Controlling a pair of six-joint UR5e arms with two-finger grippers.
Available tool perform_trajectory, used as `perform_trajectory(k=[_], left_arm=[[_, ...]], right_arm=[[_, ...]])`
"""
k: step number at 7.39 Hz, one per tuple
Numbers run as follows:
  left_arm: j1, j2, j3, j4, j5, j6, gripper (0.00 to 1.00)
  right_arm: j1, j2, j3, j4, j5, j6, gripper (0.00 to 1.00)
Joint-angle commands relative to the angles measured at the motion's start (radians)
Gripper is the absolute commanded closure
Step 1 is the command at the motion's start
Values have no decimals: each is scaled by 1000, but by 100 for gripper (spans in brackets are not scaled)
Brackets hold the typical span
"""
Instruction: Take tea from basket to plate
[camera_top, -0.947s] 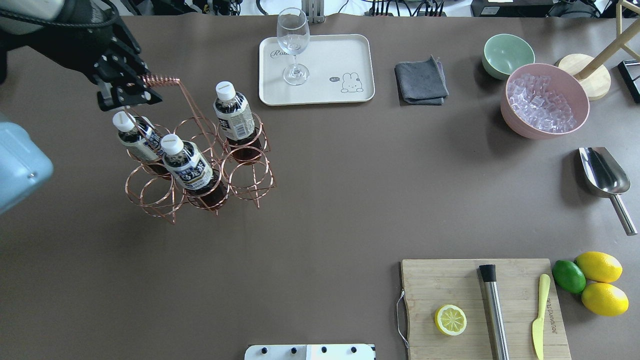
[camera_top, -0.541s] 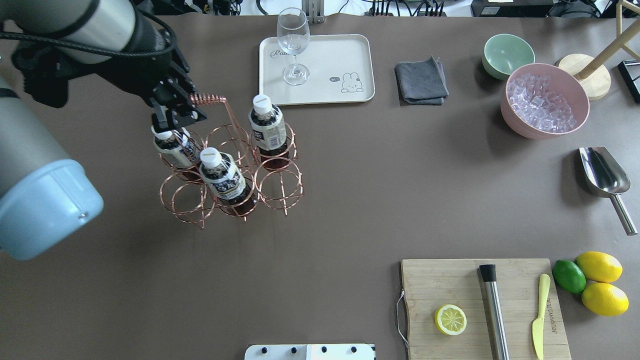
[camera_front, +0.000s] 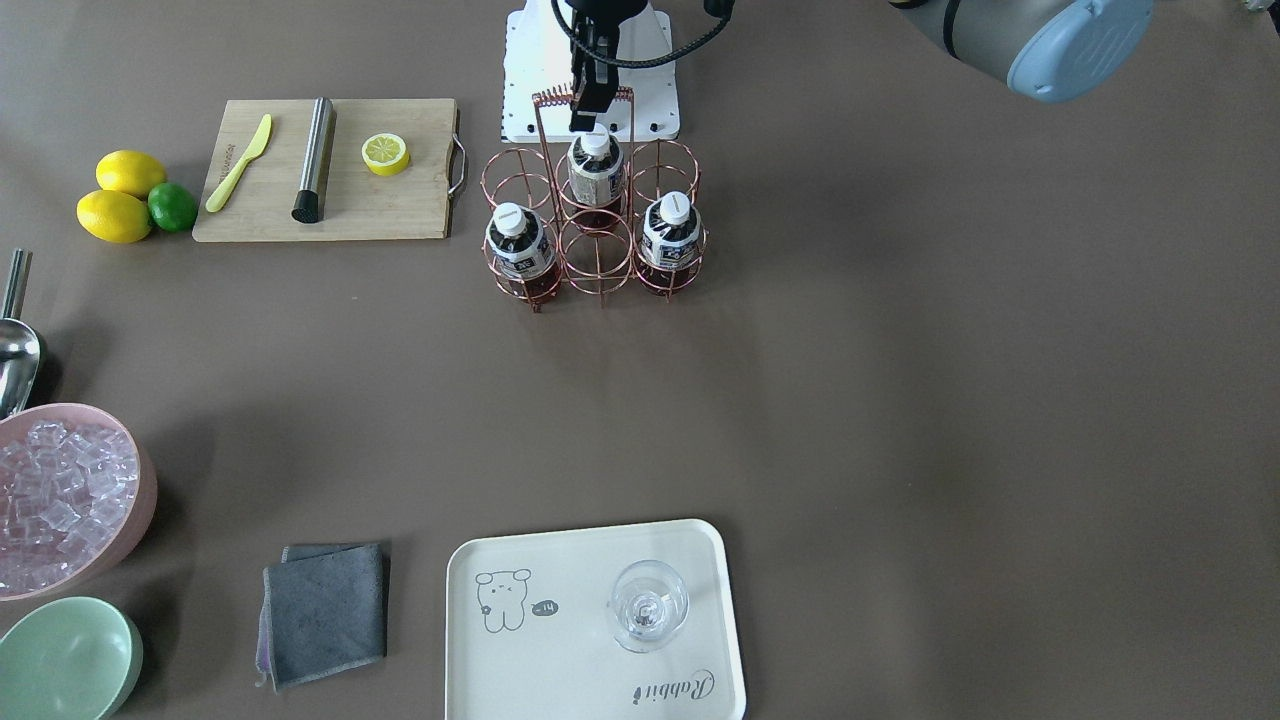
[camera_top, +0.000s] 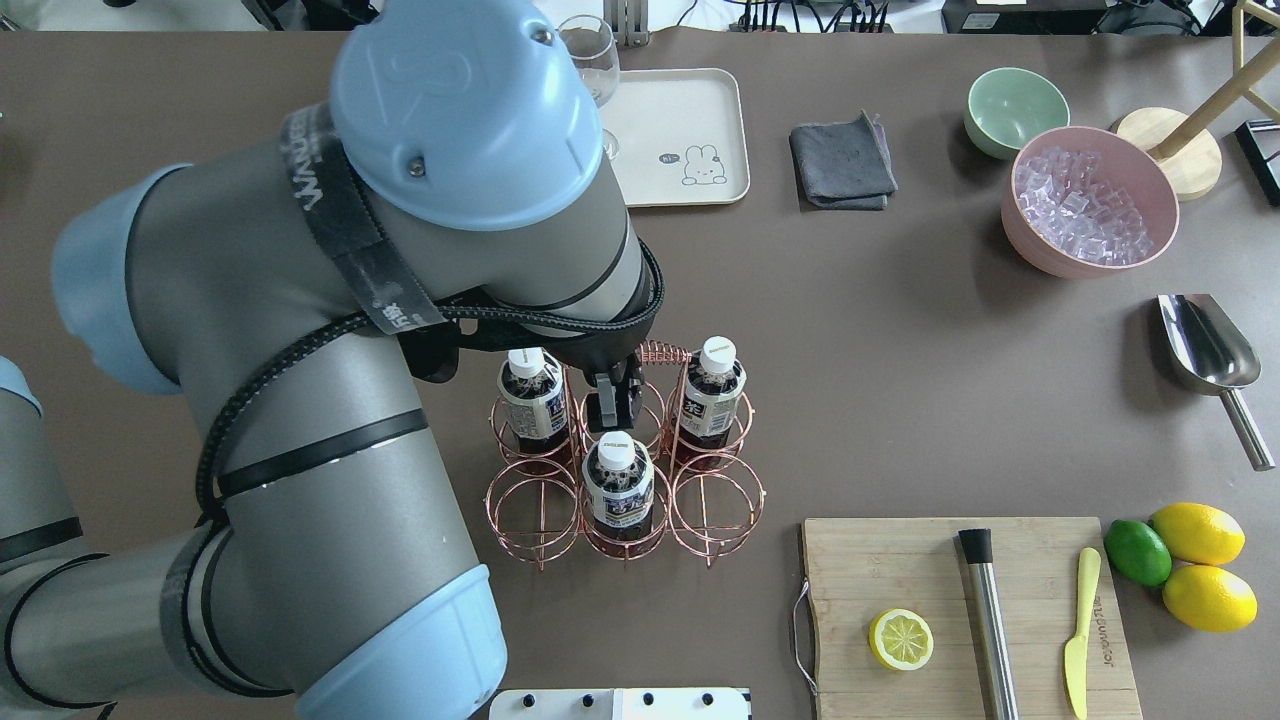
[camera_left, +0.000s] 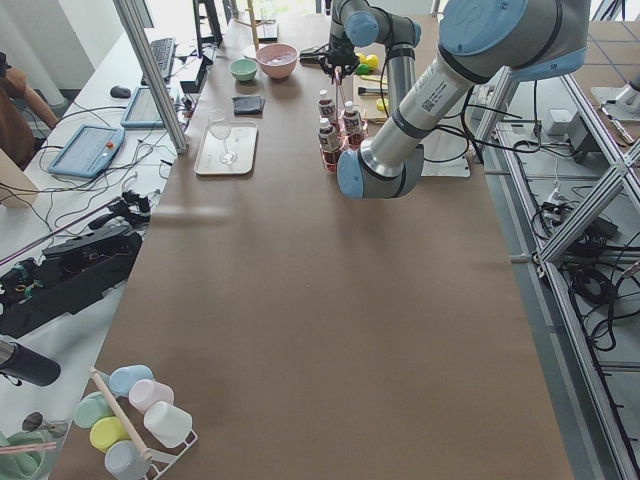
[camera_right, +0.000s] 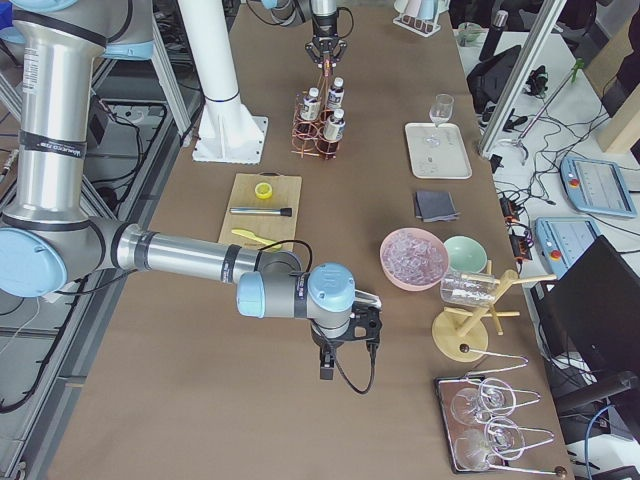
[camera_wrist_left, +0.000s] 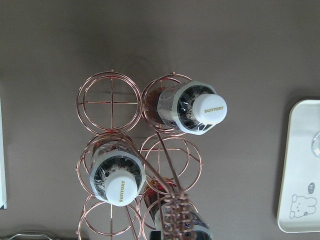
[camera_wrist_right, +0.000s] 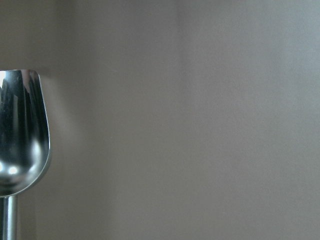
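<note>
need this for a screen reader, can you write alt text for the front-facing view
The left gripper grips the handle of a wire basket holding three bottles, at the far side of the table. Nearer the camera, a tray holds a wine glass; a cutting board, bowls and a cloth lie on the view's left.

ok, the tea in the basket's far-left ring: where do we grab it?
By the neck just under the white cap, coming straight down. The tea stands upright, its lower body caged by the basket wire, so a low side approach looks blocked.
</note>
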Motion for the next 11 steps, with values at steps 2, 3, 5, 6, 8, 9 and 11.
perform_trajectory(k=[2, 3, 5, 6, 8, 9, 11], left_arm=[[25, -14, 13, 1, 16, -10, 100], [25, -13, 13, 1, 16, -10, 100], [25, -8, 16, 1, 16, -10, 100], [22, -5, 14, 1, 16, -10, 100], [18, -4, 9, 1, 16, -10, 100], [14, -4, 9, 1, 16, -10, 100], [16, -4, 19, 1, 16, -10, 100]], right_arm=[[3, 0, 2, 0, 0, 0, 0], [3, 0, 2, 0, 0, 0, 0], [3, 3, 7, 0, 13, 0, 0], [3, 5, 10, 3, 16, -2, 0], [-3, 14, 42, 2, 89, -2, 0], [-30, 15, 63, 30, 138, -2, 0], [-114, 15, 83, 247, 233, 0, 0]])
